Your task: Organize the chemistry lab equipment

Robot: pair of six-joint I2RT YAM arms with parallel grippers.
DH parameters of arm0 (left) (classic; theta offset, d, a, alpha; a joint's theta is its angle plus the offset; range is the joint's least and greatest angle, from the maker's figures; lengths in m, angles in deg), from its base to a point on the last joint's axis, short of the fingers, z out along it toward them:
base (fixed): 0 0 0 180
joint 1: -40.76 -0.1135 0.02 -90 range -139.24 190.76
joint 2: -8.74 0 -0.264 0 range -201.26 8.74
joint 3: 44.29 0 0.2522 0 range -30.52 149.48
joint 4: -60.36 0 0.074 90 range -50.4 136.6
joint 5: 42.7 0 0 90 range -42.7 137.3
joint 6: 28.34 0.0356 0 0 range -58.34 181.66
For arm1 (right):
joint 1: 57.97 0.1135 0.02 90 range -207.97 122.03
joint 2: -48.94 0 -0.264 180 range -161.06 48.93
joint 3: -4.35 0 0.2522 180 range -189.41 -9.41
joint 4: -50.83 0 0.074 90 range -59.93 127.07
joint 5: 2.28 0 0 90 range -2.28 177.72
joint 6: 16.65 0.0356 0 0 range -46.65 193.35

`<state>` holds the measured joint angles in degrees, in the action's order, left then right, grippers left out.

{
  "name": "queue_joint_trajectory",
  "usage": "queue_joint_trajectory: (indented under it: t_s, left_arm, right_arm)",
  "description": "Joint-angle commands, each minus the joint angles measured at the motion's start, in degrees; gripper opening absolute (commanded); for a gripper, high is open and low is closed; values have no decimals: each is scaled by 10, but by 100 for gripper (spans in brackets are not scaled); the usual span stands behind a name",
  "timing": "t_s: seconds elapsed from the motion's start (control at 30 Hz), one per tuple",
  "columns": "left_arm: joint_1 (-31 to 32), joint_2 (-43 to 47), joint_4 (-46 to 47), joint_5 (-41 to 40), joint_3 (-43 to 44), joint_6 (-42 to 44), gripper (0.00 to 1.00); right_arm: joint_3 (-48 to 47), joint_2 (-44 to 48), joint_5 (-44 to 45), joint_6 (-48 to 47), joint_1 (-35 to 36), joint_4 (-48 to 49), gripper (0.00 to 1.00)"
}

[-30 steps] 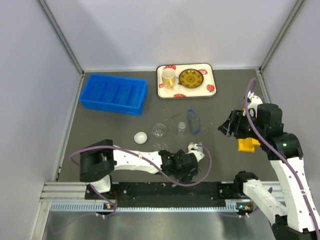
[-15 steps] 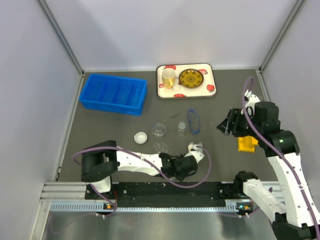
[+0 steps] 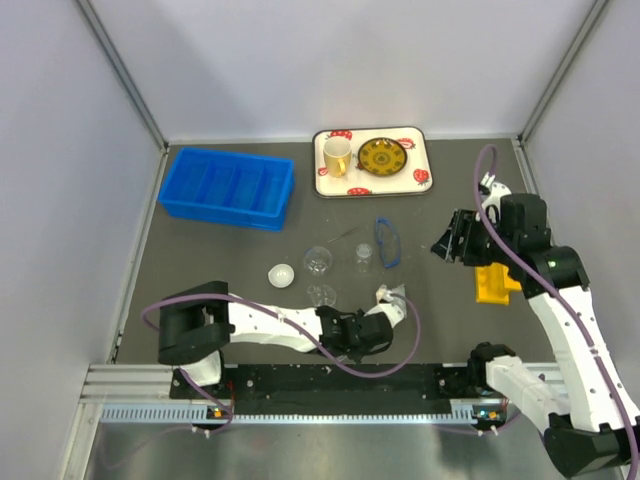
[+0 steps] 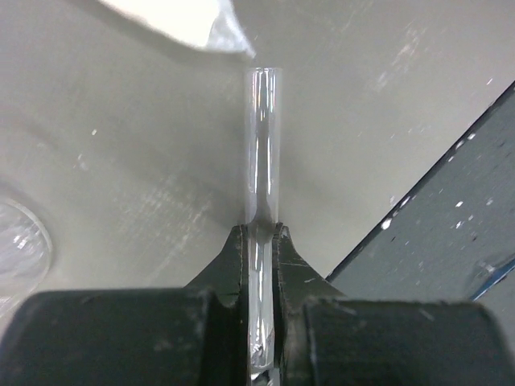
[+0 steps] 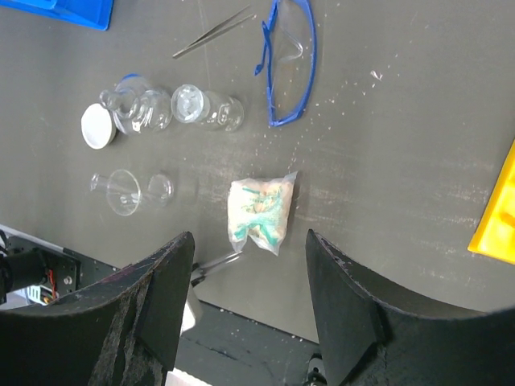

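Note:
In the left wrist view a thin clear tube [image 4: 261,145] lies on the grey table, and my left gripper [image 4: 259,232] is shut on its near end. From above, the left gripper [image 3: 388,316] sits low by the table's near edge, just below the white-and-teal packet [image 3: 390,295]. My right gripper [image 3: 445,245] hovers open and holds nothing; the packet [image 5: 259,211] lies below it. Blue-rimmed goggles [image 3: 386,242], three small clear beakers [image 3: 317,260] and a white dish [image 3: 281,274] lie mid-table.
A blue bin [image 3: 228,187] stands at the back left. A white tray [image 3: 400,186] at the back holds a yellow mug [image 3: 336,155] and a patterned plate [image 3: 382,156]. A yellow block [image 3: 495,285] lies under the right arm. Thin tweezers [image 5: 211,32] lie near the goggles.
My left gripper has closed from wide open onto the tube. The right arm has drifted slightly up and to the left, its jaws unchanged.

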<state>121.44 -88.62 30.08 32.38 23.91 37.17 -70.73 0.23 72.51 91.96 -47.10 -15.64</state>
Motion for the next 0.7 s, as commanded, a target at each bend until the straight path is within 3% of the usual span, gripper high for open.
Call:
queue_joint_trajectory:
  t_s: [0.0,0.13,0.27,0.5,0.67]
  left_arm:
    - [-6,62,-68,-19,24,21,0]
    - [-18,143,-108,1,36,43,0]
    - [-44,218,-135,70,44,64,0]
    - [-151,349,-141,273,49,97,5]
    - [-223,401,-153,385,74,116,4]
  right_arm:
    - [-55,-16,-1,-5,6,23,58]
    - [-86,-33,-9,-5,6,23,59]
    - [-107,-49,-31,-7,6,23,59]
    - [-136,-77,-152,-40,6,33,59]
    - [-132,-93,-242,-12,28,106,59]
